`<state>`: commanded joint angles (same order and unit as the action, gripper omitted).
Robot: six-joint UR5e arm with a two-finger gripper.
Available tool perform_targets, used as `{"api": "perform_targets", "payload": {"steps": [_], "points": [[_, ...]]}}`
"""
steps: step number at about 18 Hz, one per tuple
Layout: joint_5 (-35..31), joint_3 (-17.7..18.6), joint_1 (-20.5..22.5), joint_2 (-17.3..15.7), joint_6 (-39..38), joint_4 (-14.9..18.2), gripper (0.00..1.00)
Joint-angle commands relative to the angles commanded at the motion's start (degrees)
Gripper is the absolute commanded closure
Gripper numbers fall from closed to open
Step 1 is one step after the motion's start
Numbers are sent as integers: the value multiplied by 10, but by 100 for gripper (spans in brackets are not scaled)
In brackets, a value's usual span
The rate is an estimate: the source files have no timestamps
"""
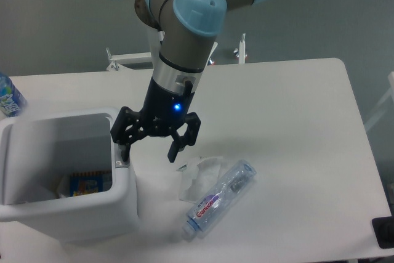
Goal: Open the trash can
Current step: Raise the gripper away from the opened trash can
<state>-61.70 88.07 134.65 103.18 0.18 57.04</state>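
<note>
One white table on grey floor. Trash can, boxy white plastic with rounded corners, sits near-left, top open; a blue-yellow packet lies inside. Pincer spread, one finger at the can's right rim. Clear bottle and crumpled tissue lie right of it.

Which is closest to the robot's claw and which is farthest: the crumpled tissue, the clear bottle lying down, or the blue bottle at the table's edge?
From the gripper:
1. Crumpled tissue, just below and to its right in the picture.
2. Clear bottle, lying beyond the tissue, lower right.
3. Blue bottle, far off at the left edge.
</note>
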Motion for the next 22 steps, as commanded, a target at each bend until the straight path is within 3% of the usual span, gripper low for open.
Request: {"api": "perform_targets", "payload": {"steps": [4,8,11,18,22], "points": [[1,-3,0,-1,0,0,0],[1,-11,0,-7,4,-25,0],[-1,-39,3,-7,17,-33,0],[-111,-83,33,-13,145,-22,0],[-125,-78,60,-26,248,-7,0]]}}
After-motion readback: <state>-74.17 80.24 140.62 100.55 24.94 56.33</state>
